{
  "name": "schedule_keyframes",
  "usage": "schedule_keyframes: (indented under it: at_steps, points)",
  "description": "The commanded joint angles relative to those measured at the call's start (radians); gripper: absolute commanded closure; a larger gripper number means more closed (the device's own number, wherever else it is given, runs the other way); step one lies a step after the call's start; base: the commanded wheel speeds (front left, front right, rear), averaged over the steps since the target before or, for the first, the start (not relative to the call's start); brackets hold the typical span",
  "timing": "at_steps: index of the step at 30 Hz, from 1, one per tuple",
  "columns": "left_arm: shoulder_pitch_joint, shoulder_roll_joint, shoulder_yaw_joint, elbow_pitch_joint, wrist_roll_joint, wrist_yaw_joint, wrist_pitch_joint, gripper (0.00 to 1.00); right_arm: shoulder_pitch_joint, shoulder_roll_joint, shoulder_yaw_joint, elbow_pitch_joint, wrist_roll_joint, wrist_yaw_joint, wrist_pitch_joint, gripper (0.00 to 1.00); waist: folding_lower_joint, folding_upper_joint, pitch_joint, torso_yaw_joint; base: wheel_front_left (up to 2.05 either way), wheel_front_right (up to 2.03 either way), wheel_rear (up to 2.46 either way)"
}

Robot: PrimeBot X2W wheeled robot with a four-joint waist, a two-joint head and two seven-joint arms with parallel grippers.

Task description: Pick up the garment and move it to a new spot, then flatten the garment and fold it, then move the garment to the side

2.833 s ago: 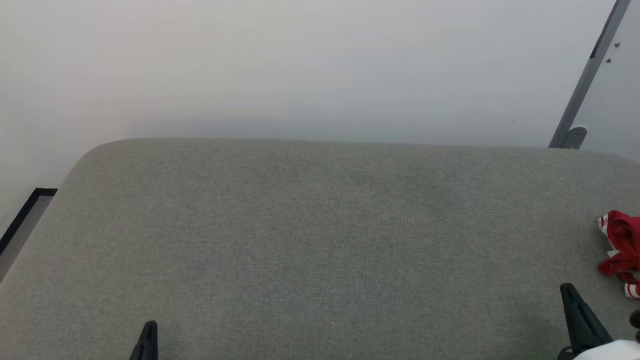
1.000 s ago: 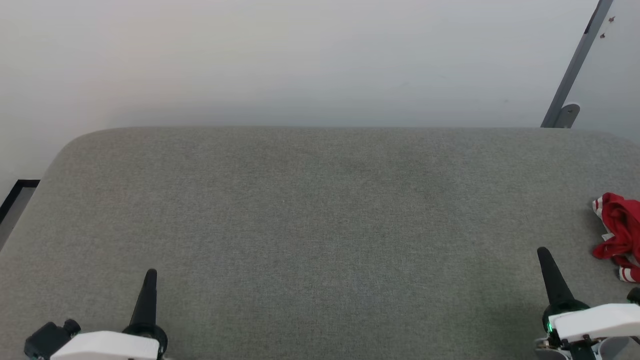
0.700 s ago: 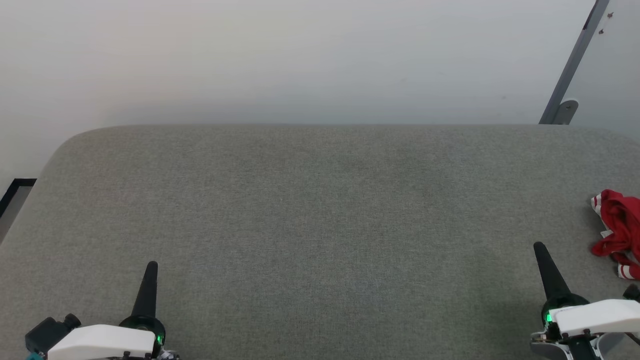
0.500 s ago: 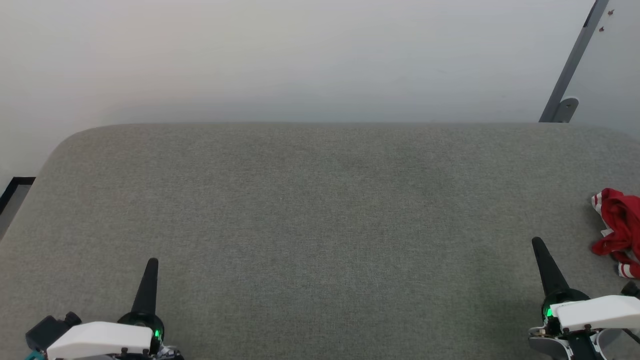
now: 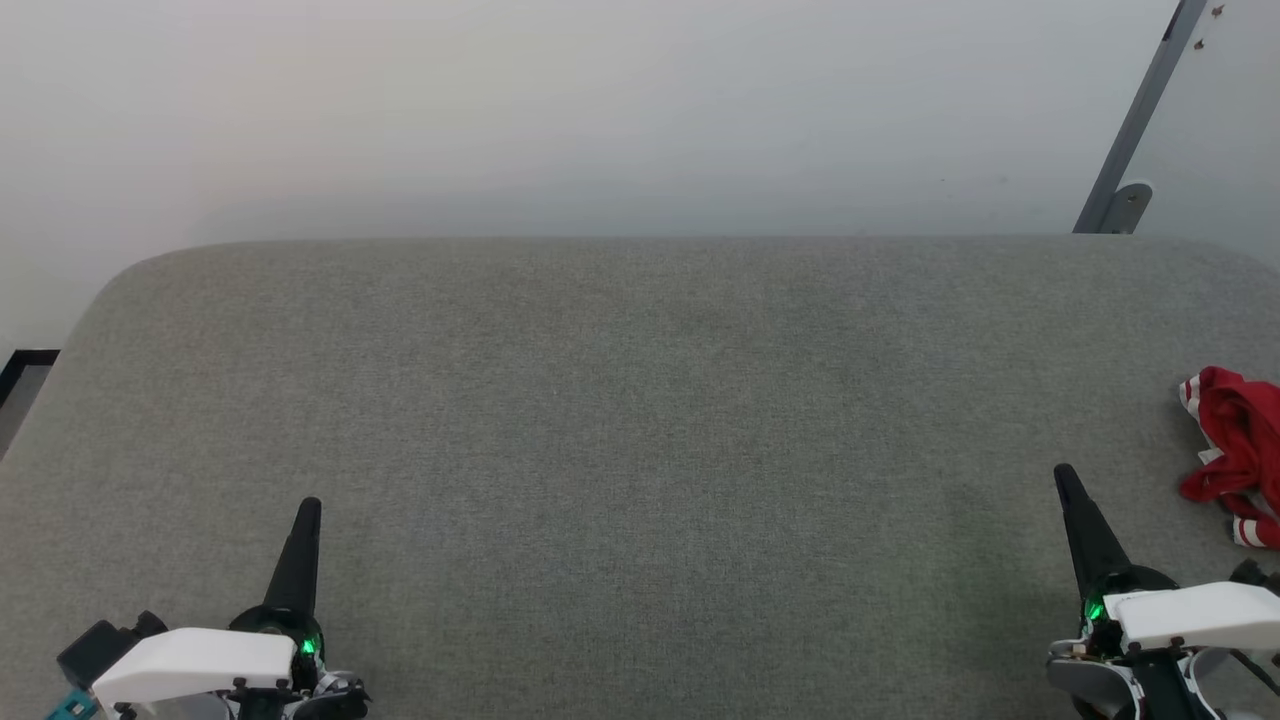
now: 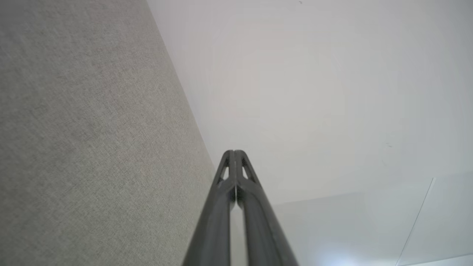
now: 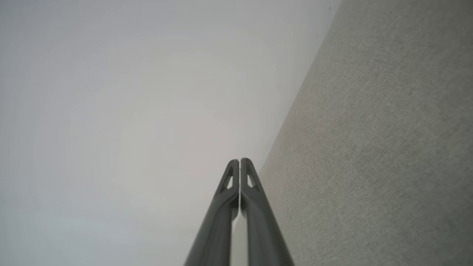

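One garment point(image 5: 1235, 440), head view, right edge

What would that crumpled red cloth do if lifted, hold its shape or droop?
The garment lies bunched in soft folds, so it would probably droop and unfurl. Pushed, it would likely wrinkle on the textured grey surface rather than slide.

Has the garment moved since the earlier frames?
No. The garment lies where it was relative to the post foot; the whole picture shifted instead.
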Motion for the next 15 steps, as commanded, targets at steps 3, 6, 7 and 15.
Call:
schedule_keyframes:
  at_steps: [3,6,7,15]
  points:
    - [-0.03,0.0,0.007,-0.001,-0.04,0.002,0.013,1.0,-0.025,0.006,-0.005,-0.002,0.037,0.0,0.007,1.0,0.0,-0.0001,0.004,-0.002,0.0,0.0,0.0]
    - [-0.033,-0.003,0.009,0.001,-0.062,0.002,0.02,1.0,-0.028,0.01,-0.005,0.001,0.057,0.0,0.01,1.0,0.0,-0.0001,0.006,-0.004,0.0,0.0,0.0]
    - [-0.035,-0.004,0.009,0.002,-0.069,0.002,0.021,1.0,-0.029,0.011,-0.005,0.002,0.064,0.0,0.011,1.0,0.0,-0.0001,0.007,-0.005,0.0,0.0,0.0]
    - [-0.05,-0.01,0.015,0.006,-0.121,0.002,0.038,1.0,-0.042,0.02,-0.005,0.009,0.115,0.0,0.019,1.0,0.0,-0.0001,0.015,-0.009,0.0,0.0,0.0]
